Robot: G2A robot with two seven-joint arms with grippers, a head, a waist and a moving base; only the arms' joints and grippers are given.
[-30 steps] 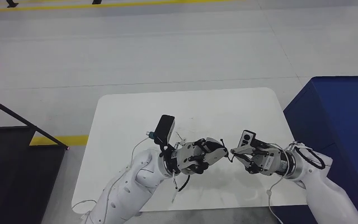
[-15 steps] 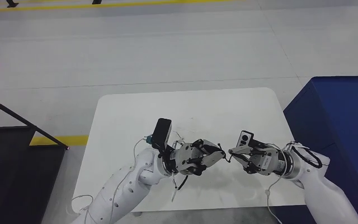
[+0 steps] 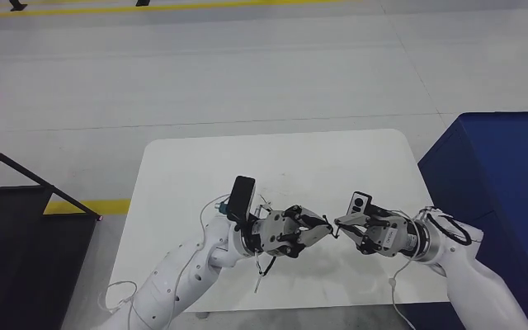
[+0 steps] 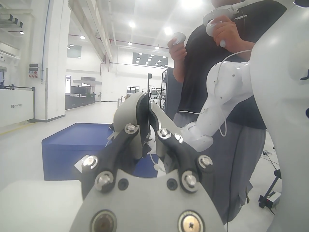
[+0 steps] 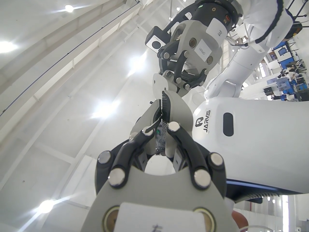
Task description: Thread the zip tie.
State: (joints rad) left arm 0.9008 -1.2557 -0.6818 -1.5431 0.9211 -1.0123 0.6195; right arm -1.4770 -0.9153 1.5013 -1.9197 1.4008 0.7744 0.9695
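Zip tie [image 3: 333,228] is held in the air between the two grippers, over the near part of the table [image 3: 247,165].

Left gripper [image 4: 147,106]: fingers together, clamped on a thin black strip that sticks out past the tips.

Right gripper [image 5: 162,108]: pinched on a small dark piece, probably the head end; cannot confirm.

Tips face each other, nearly touching.

Step, as judged: lining tail up with head slot; insertion not confirmed.

Next move calls for the left gripper to open and let go of the tie, while the right keeps hold.

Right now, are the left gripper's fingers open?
No, in the left wrist view the left gripper has its fingers pressed together on the thin black zip tie, which sticks out past the fingertips.
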